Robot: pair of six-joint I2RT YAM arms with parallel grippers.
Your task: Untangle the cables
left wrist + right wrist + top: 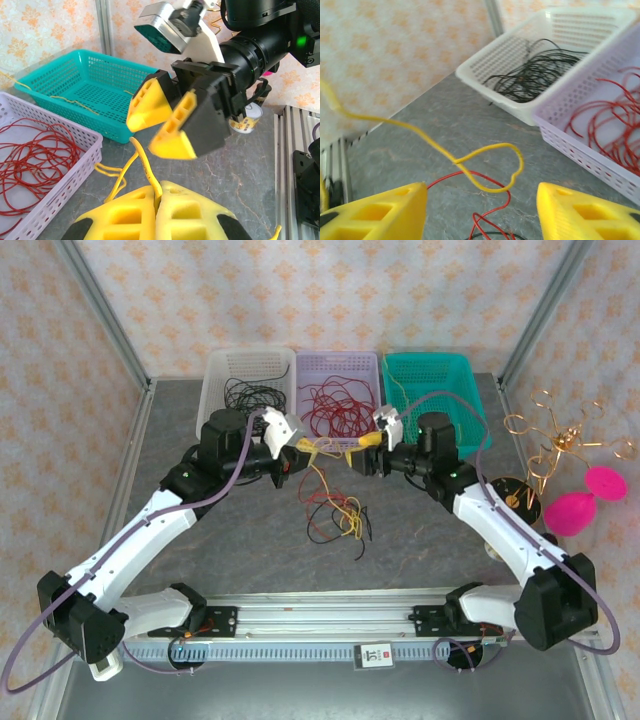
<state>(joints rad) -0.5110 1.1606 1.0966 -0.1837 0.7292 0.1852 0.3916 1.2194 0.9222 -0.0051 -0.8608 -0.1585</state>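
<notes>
The cables lie as a loose tangle (pixel 335 515) of red, yellow and black strands on the grey table between the arms. A yellow cable (pixel 330 448) rises from it and runs between both grippers. My left gripper (pixel 159 200) is shut on that yellow cable (pixel 142 160), pinched between its yellow fingers. In the top view the left gripper (pixel 300 452) faces my right gripper (pixel 362 450) closely. The right gripper (pixel 482 210) stands open, its jaws wide apart, with a yellow loop (pixel 520 160) and a red strand (pixel 507 200) lying free beyond them.
Three baskets line the back: a white one (pixel 215 380) with black cables, a purple one (pixel 338 358) with red cables, a teal one (pixel 430 358) with a yellow strand. A gold wire stand (pixel 555 435) and pink objects (pixel 575 510) sit at the right.
</notes>
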